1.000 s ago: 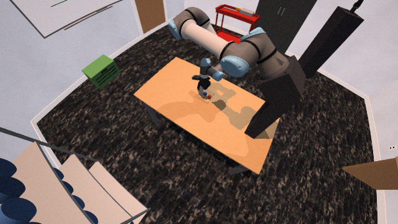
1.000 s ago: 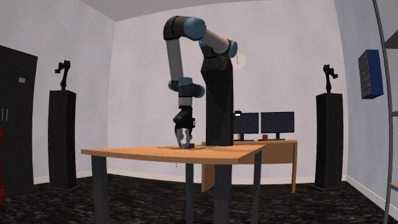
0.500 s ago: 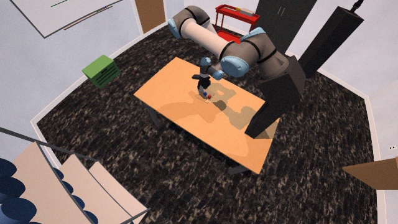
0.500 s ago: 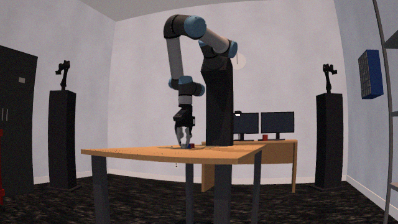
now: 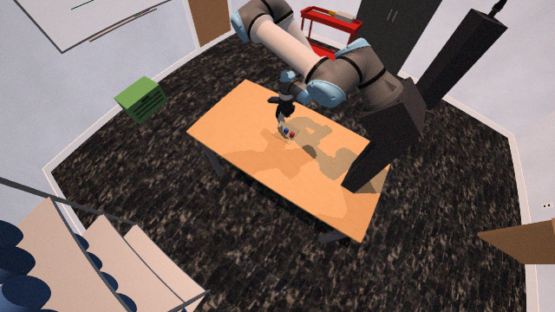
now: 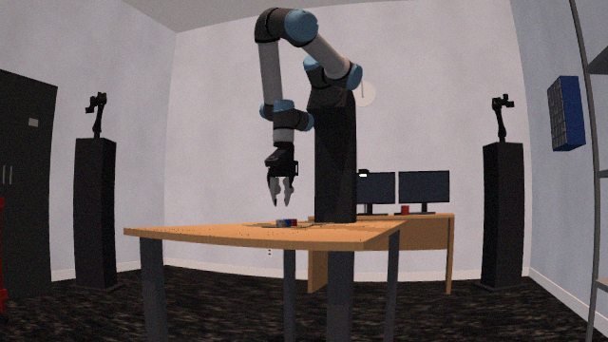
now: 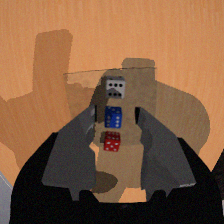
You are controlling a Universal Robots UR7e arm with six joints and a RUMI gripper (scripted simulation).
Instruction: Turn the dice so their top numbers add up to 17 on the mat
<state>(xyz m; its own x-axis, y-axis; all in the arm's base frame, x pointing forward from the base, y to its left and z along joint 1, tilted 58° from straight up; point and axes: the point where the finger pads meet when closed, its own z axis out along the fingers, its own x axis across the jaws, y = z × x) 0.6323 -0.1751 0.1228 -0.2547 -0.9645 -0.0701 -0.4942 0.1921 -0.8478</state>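
Observation:
Three dice lie in a close row on the thin see-through mat on the orange table. In the wrist view the white die (image 7: 115,87) is farthest, the blue die (image 7: 113,117) is in the middle and the red die (image 7: 111,141) is nearest. All three sit flat. They also show in the top view as the white die (image 5: 280,126), the blue die (image 5: 286,129) and the red die (image 5: 292,134). My gripper (image 6: 280,196) hangs well above the row, pointing down, with its fingers apart and nothing between them.
The robot's dark pedestal (image 5: 381,130) stands at the table's right side. A second desk with monitors (image 6: 404,187) stands behind. The table's edges are far from the dice.

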